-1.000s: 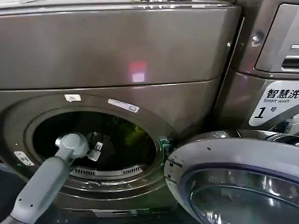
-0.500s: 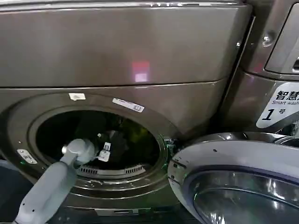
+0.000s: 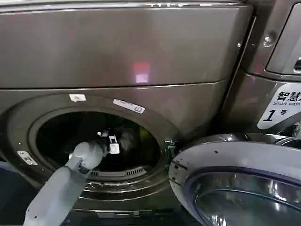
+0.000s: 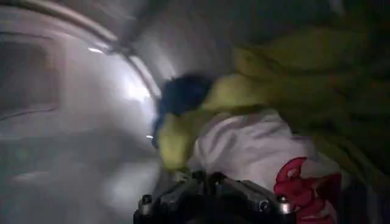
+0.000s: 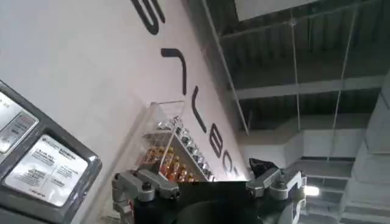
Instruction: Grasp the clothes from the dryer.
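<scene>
Clothes (image 4: 256, 143) lie heaped inside the dryer (image 3: 117, 56); its open door (image 3: 235, 179) stands right. Left gripper (image 3: 112, 141) reaches into the drum, finger state unclear; right gripper (image 5: 207, 185) is spread apart.

Dim indoor light. A pinkish glare patch sits on the dryer (image 3: 117, 47) front panel; its drum interior is dark. The left wrist view is motion-blurred, with soft clothes (image 4: 256, 140) and a bright streak on the drum wall.
</scene>
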Controlling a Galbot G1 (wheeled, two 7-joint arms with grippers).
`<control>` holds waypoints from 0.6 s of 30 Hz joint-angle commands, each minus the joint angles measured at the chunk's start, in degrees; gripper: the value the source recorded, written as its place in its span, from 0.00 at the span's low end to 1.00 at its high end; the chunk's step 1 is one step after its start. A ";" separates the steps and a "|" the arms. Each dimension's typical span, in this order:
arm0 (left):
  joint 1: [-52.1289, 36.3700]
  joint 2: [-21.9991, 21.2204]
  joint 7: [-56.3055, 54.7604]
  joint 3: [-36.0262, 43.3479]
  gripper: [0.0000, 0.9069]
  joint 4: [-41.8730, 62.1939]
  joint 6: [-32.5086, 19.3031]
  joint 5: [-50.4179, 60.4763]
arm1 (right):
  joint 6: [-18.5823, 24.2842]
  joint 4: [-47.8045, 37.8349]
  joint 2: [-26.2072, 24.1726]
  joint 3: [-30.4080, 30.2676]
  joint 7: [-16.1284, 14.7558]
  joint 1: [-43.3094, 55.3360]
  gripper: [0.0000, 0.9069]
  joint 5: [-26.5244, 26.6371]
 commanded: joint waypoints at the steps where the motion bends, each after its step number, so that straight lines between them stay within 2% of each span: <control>1: 11.65 -6.19 -18.54 -9.65 0.00 -6.30 -8.50 -22.89 | -0.05 0.06 0.21 -0.11 0.13 0.15 1.00 0.00; 3: 13.31 -7.25 -18.91 -10.97 0.00 -7.20 -10.22 -24.94 | -0.07 0.04 0.19 -0.12 0.16 0.22 1.00 -0.03; 8: 17.78 -13.57 -20.99 -14.96 0.00 -9.67 -16.47 -29.03 | -0.11 0.17 0.28 -0.21 0.17 0.40 1.00 -0.03; 18: 25.88 -20.81 -21.71 -19.05 0.00 -17.91 -17.96 -36.32 | 0.00 0.17 0.24 -0.13 0.51 0.58 1.00 0.02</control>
